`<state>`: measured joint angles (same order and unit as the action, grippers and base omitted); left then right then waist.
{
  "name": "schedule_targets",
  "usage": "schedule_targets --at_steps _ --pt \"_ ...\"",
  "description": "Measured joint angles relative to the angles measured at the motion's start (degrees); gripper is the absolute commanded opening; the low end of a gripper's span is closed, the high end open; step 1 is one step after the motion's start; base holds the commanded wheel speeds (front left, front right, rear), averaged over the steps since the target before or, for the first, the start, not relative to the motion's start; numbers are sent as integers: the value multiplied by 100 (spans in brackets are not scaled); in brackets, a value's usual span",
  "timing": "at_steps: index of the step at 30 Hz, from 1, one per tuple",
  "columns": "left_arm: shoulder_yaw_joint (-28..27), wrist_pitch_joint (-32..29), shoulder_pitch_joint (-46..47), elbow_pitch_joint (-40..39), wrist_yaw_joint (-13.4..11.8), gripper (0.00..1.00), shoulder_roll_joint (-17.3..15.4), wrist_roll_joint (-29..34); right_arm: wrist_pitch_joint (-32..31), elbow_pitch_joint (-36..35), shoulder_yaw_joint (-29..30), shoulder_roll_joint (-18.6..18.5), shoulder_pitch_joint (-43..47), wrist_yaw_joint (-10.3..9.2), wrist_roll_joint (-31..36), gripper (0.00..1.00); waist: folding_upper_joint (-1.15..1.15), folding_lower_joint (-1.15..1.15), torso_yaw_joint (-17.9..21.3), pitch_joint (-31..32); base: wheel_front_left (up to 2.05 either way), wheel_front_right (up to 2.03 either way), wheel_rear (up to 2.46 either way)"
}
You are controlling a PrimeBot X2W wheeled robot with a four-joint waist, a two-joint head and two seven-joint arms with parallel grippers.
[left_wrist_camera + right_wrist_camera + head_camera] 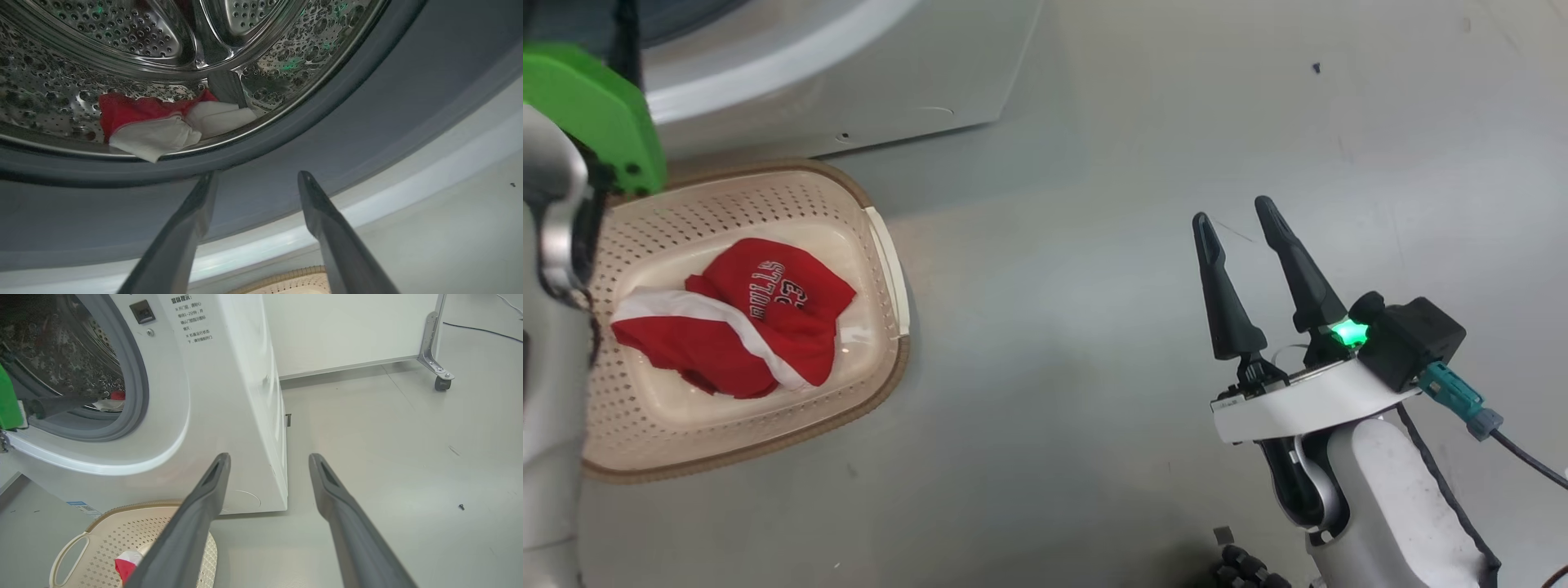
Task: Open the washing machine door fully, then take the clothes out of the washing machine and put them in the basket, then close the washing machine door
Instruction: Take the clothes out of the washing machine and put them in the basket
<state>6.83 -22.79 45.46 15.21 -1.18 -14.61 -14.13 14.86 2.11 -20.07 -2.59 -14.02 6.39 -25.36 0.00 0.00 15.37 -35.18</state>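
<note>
My right end effector (1233, 214) hangs over the floor (1094, 122), fingers spread wide, holding nothing. My left end effector (257, 177) is spread just as wide and empty, pointing at the grey gasket (327, 134) of the machine (229, 396). The basket (686, 441) sits just in front of the machine with a red jersey (768, 318) inside. Farther in, a red-and-white garment (155, 126) lies at the front lip of the drum (122, 36).
</note>
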Motion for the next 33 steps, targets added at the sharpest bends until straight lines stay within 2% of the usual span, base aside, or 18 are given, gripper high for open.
schedule_targets --at_steps 9,15,21,33 --pt "-282 -525 921 113 105 100 -782 257 0 7 -363 1 -365 0 -408 100 0 0 471 -554 0 0 0" --pt "-408 -797 1558 218 149 100 -959 258 0 11 -413 1 -452 -7 -549 100 0 0 785 -804 0 0 0" --pt "-489 -1070 2041 368 158 100 -1279 303 0 14 -532 4 -575 -7 -686 100 0 0 1019 -1011 0 0 0" --pt "-513 -1599 2484 842 197 100 -1731 599 0 15 -777 11 -745 -7 -921 100 0 0 1341 -1278 0 0 0"
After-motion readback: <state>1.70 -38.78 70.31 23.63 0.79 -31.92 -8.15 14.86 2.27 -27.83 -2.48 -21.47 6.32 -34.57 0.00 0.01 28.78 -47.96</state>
